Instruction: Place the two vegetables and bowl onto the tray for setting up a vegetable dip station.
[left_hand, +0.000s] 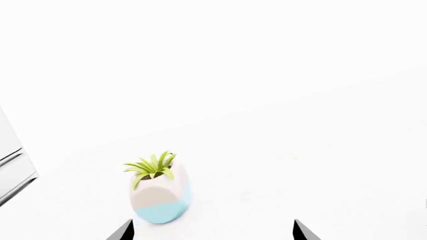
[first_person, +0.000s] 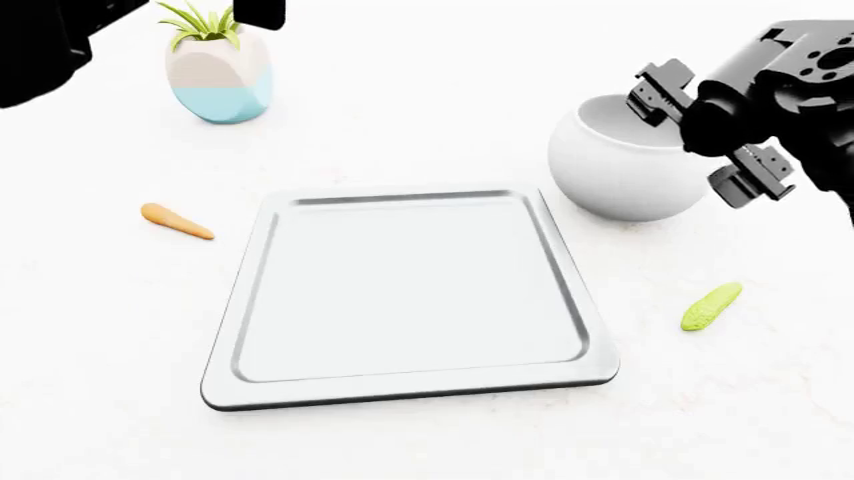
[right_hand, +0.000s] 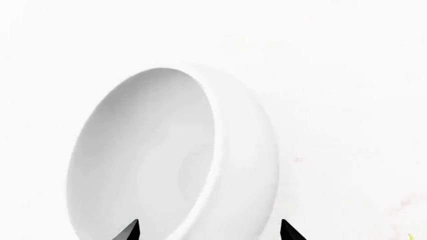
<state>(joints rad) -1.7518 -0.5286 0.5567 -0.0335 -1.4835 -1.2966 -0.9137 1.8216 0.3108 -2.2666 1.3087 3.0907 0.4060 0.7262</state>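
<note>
White tabletop (first_person: 400, 100); tray (first_person: 254, 300) centre, plant pot (first_person: 218, 75) behind.

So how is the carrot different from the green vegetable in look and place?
The carrot is orange, slim and pointed; the green vegetable is yellow-green and blunt-ended. The carrot lies left of the tray, the green vegetable right of it, nearer the bowl. Both are small, lie flat and remain off the tray.
</note>
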